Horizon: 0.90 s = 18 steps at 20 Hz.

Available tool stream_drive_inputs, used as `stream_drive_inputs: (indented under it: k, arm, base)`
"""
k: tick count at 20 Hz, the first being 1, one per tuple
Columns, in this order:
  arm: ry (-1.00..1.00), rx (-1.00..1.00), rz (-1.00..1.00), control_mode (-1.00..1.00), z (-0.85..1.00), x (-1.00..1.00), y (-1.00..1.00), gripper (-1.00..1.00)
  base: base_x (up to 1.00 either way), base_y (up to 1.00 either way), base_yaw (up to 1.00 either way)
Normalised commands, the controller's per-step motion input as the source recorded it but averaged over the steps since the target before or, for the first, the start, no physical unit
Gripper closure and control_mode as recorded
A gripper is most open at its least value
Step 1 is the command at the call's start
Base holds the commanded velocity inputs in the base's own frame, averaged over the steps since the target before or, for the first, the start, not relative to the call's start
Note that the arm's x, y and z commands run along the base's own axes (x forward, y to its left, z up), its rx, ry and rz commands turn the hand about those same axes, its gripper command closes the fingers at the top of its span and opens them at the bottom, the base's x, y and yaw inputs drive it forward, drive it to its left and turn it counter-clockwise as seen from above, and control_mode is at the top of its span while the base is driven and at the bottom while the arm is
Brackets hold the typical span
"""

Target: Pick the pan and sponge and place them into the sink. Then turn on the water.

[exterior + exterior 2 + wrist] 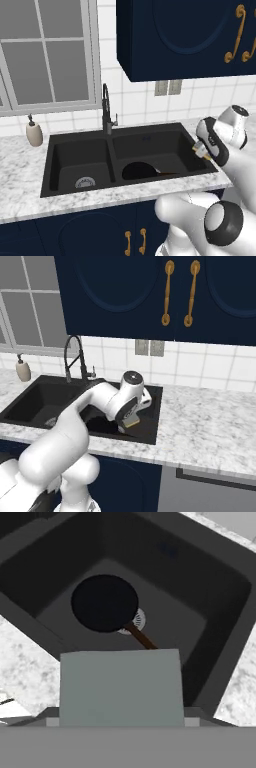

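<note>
The counter (20,170) is carrying the black double sink (165,135), with the faucet (106,107) rising behind the divider and the soap dispenser (34,132) standing far left. The pan (139,170) is lying in the right basin, its brown handle pointing right; in the hand view it is partly covering the drain (138,620). The gripper (131,423) is hovering above the right basin's right side, above and to the right of the pan, clamping the sponge (120,687) between its fingers. The sponge's grey-green face is blocking the lower hand view, and its yellow edge is showing at the gripper in both base views.
</note>
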Motion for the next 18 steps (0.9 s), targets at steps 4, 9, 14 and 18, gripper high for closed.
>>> stream_drive_inputs:
  k: [4,9,14,18]
  arm:
    - [0.0,0.0,0.23,-1.0,0.13,0.0,0.87,1.0]
    - [0.0,0.0,0.25,-1.0,0.06,0.06,0.85,1.0]
    - [0.0,0.0,0.24,-1.0,0.0,0.18,0.75,1.0]
    - [0.01,0.0,0.2,-1.0,0.0,0.3,0.51,1.0]
  base:
    - [0.0,0.0,0.0]
    - [0.0,0.0,0.0]
    - [0.0,0.0,0.0]
    - [0.0,0.0,0.0]
